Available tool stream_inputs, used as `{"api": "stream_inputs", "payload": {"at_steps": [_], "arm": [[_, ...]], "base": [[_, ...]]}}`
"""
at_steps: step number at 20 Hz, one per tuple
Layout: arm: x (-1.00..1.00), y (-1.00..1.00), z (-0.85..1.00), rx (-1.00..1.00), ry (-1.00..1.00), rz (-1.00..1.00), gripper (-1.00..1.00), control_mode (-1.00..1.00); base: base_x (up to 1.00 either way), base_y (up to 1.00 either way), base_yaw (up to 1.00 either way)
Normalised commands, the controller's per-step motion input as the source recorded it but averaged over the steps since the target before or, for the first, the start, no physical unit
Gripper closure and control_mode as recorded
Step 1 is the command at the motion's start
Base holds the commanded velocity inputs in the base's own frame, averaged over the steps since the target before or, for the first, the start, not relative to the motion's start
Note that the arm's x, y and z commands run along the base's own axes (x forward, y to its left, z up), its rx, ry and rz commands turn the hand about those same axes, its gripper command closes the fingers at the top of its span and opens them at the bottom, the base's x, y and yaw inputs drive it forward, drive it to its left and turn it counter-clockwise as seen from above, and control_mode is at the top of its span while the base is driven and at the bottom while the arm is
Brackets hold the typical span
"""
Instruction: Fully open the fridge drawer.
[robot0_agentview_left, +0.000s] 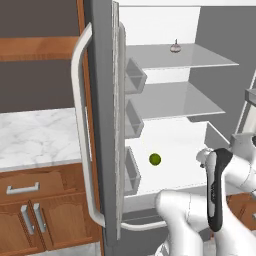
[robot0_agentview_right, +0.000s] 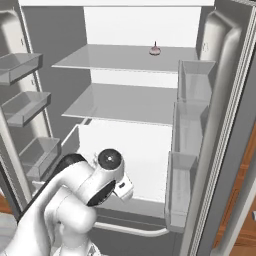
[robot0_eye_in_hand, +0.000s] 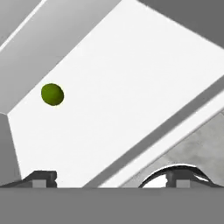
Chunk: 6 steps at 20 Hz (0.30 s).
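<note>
The fridge drawer (robot0_agentview_left: 172, 145) sits at the bottom of the open fridge, its white floor (robot0_agentview_right: 142, 150) showing below the lowest glass shelf. Its pale grey front panel (robot0_agentview_right: 140, 216) sits above a curved white handle (robot0_agentview_right: 131, 230). In the hand view the panel's top edge (robot0_eye_in_hand: 166, 127) runs diagonally, with the white floor (robot0_eye_in_hand: 131, 74) beyond it. My gripper (robot0_eye_in_hand: 112, 178) hovers over the drawer's front edge, open, its fingertips (robot0_eye_in_hand: 41, 177) wide apart with nothing between them. Part of my own body curves just by the right fingertip. My arm (robot0_agentview_right: 80, 195) covers the drawer's front left.
A small green ball (robot0_agentview_left: 155, 159) lies on the drawer floor (robot0_eye_in_hand: 52, 94). Two glass shelves (robot0_agentview_right: 125, 102) hang above; a small pinkish object (robot0_agentview_right: 155, 50) is on the upper one. Open fridge doors with bins (robot0_agentview_right: 187, 130) flank both sides. Wooden cabinets (robot0_agentview_left: 35, 200) stand left.
</note>
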Motion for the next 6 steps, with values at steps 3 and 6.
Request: {"api": "stream_inputs", "payload": {"at_steps": [3,6], "arm": [[-0.58,-0.04,1.0,0.36,-0.54,-0.06,-1.0,-1.0],[-0.5,0.0,1.0,0.35,-0.6,-0.09,-1.0,-1.0]], "base": [[0.0,0.0,0.0],[0.0,0.0,0.0]]}}
